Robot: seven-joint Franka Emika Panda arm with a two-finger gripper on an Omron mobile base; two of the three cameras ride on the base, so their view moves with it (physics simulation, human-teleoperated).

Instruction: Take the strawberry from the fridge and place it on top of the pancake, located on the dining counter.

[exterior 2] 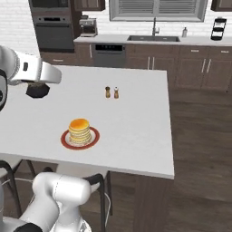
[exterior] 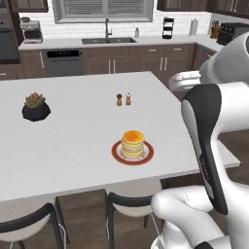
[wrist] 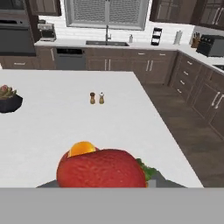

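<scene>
From the left base view, the pancake (exterior: 133, 142) is seen as a small golden stack on a round plate (exterior: 117, 153) with a red rim. The plate is set on the white dining counter (exterior: 78, 141), near its front edge. Two small shakers (exterior: 123, 99) are stood side by side farther back. A dark pot with a plant (exterior: 36, 108) is placed well off to the left. Dark stools (exterior: 127, 206) are tucked under the front of the counter.

From the right base view, the same pancake (exterior 2: 79, 130) and plate (exterior 2: 66, 141) are seen on the counter (exterior 2: 136, 131). The shakers (exterior 2: 112, 92) are found behind them. The dark pot (exterior 2: 38, 91) is partly hidden by the white arm.

In the hand view, the strawberry (wrist: 101, 168) is seen big and red at the bottom, gripped by the hand (wrist: 103, 183), it seems, though the finger tips are mostly hidden. The orange top of the pancake (wrist: 81, 148) is peeking out just behind the berry. The counter (wrist: 65, 113), the shakers (wrist: 96, 98) and the plant pot (wrist: 8, 100) are seen beyond it.
</scene>
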